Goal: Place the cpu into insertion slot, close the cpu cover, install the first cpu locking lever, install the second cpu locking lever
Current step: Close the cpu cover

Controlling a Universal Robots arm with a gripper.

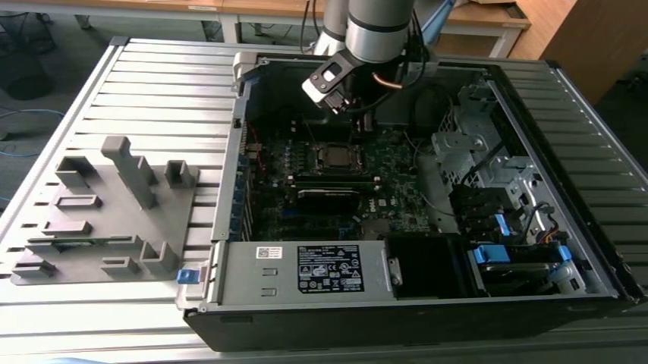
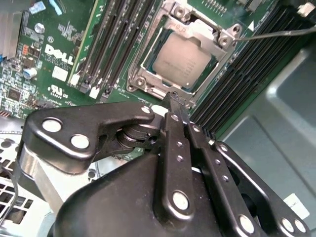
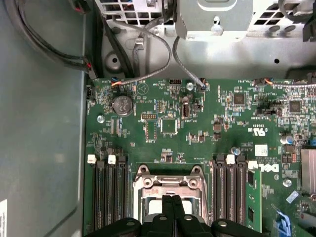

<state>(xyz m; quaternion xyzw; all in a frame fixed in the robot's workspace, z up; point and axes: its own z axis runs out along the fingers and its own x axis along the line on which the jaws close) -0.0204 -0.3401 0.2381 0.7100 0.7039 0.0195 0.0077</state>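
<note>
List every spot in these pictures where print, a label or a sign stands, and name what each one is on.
Large white label on the grey metal box, exterior view: print too small to read.
White logo lettering on the circuit board, first wrist view: a maker's mark; the small signs beside it are too small to read.
Marking on the cpu, second wrist view: too faint to read.

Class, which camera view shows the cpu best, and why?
The second wrist view: the cpu shows its whole metal face. In the first wrist view the gripper hides part of it; in the exterior view it is a small grey square.
</note>
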